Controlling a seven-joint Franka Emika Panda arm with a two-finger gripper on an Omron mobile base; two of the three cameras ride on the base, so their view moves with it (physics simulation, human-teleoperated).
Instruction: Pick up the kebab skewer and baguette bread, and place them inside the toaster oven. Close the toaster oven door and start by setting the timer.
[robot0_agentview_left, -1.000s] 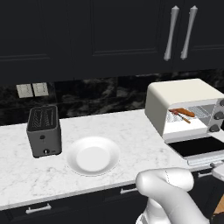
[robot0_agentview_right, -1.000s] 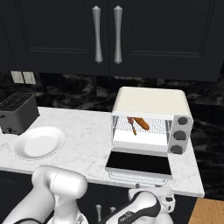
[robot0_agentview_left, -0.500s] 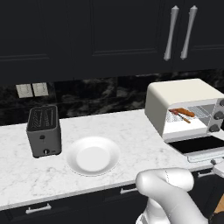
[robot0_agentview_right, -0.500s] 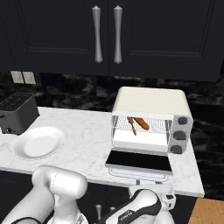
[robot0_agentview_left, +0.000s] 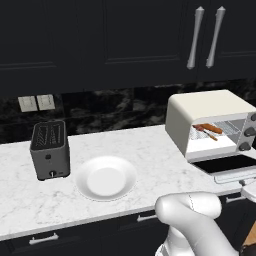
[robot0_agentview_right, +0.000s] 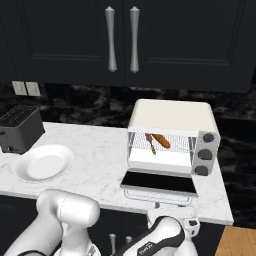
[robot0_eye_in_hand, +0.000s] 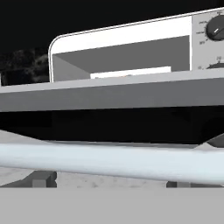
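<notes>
The kebab skewer (robot0_agentview_right: 149, 142) and the baguette bread (robot0_agentview_right: 161, 140) are already seen lying side by side on the rack inside the toaster oven (robot0_agentview_right: 172, 116), so the step in hand is judged to be the closing of the toaster oven door (robot0_agentview_right: 159, 182), which is open over the counter's front edge but already tipped up a little. The gripper (robot0_agentview_right: 186, 223) is held low, just below and in front of that door; in the hand view the silver bar handle (robot0_eye_in_hand: 109, 161) stretches across close ahead, level with the camera. The jaws themselves can be made out at the bottom of the hand view, spread wide with nothing held. To do this step well, the fingers should be brought up under the handle near its middle – not at 1 end, where the door might twist – and the panel swung upward in an arc about its hinge until it meets the oven face. The door's long axis runs left to right along the counter edge (its handle edge points outward, toward the robot), while both foods point roughly front to back, slightly slanted.
</notes>
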